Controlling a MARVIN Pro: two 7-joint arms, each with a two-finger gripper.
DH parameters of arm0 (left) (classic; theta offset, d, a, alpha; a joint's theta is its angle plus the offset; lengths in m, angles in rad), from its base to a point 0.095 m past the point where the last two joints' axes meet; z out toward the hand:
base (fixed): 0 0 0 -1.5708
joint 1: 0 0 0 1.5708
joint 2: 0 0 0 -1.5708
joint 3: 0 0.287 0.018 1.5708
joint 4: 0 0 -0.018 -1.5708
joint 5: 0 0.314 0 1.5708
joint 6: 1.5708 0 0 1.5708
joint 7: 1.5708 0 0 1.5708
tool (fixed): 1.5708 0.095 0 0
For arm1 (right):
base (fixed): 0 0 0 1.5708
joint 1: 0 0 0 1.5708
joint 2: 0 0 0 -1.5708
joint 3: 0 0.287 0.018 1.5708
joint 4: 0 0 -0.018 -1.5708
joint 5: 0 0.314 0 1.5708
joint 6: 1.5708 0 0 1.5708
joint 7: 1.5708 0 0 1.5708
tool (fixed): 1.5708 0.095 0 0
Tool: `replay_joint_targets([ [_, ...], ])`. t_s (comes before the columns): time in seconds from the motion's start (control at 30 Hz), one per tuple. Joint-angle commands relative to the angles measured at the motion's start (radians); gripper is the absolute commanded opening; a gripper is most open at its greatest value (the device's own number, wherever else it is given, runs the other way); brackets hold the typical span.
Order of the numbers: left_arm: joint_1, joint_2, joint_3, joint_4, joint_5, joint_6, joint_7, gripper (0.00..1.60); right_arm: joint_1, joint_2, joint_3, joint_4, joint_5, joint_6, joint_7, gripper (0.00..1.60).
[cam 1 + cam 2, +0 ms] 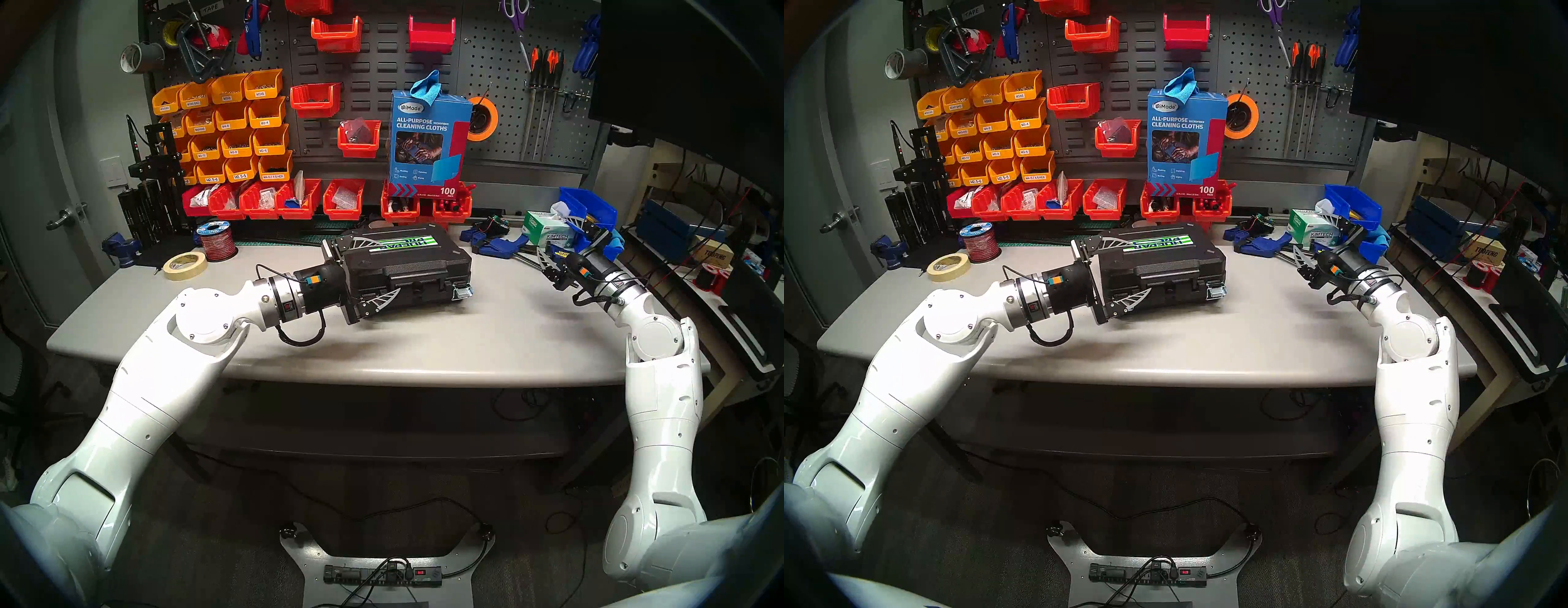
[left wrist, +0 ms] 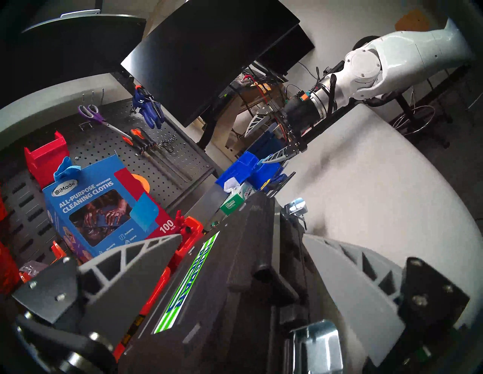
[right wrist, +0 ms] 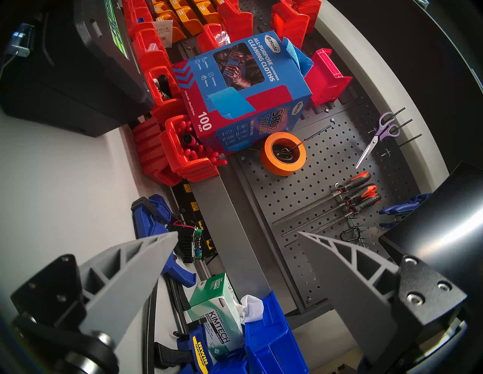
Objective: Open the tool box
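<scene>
Straddling the closed tool box (image 1: 407, 267) from nine o'clock, the left gripper (image 1: 373, 271) gapes wide, holding nothing, seemingly to brace it.

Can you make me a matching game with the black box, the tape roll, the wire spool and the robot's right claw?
Things:
1. black hard-plastic tool box
2. cream masking tape roll
3. red wire spool
4. right gripper

Places or states:
A. open, holding nothing
B. lying flat near the table's left edge
C. lid down, between the left gripper's open fingers
D. standing just behind the tape roll

Pairs: 1-C, 2-B, 3-D, 4-A
</scene>
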Motion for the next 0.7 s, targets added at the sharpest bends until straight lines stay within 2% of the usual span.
replay_joint_targets([
  [0.0, -0.023, -0.022, 0.004, -0.020, 0.001, -0.012, 0.006, 1.60, 0.014, 0.002, -0.002, -0.013, 0.002, -0.002, -0.003, 1.60],
  [0.3, -0.005, -0.019, 0.008, -0.022, 0.025, -0.028, 0.020, 1.60, 0.014, 0.002, -0.001, -0.013, 0.002, -0.002, -0.002, 1.60],
  [0.67, -0.017, -0.043, 0.035, 0.028, 0.143, -0.050, 0.054, 1.60, 0.015, 0.001, -0.001, -0.013, 0.001, -0.002, -0.002, 1.60],
])
